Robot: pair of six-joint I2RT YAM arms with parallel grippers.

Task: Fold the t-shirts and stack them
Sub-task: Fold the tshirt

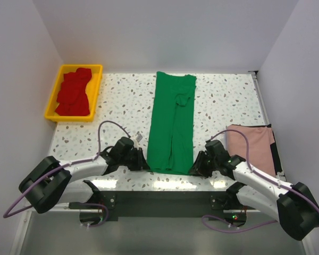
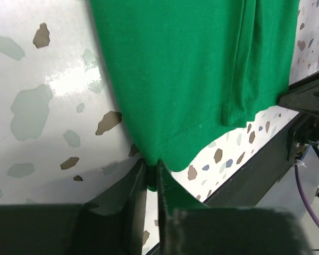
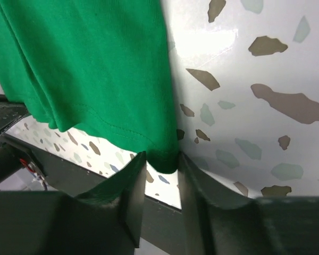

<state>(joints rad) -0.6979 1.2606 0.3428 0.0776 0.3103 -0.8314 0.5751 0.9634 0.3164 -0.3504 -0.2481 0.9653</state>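
The green t-shirt (image 1: 173,125) lies as a long narrow strip down the middle of the table, its hem at the near edge. My left gripper (image 1: 143,162) sits at the near left corner of the hem. In the left wrist view that gripper (image 2: 151,172) is shut on the green cloth (image 2: 191,79), its jaws nearly together. My right gripper (image 1: 195,167) is at the near right corner. In the right wrist view it (image 3: 162,162) holds a bunched corner of the shirt (image 3: 95,69), the cloth touching both fingers. A pink t-shirt (image 1: 250,146) lies flat at the right. Several red t-shirts (image 1: 74,93) sit in the tray.
The yellow tray (image 1: 69,118) stands at the back left corner. White walls close in the table on three sides. The black mounting rail (image 1: 165,204) runs along the near edge under both arms. A purple cable (image 1: 114,125) loops over the left arm.
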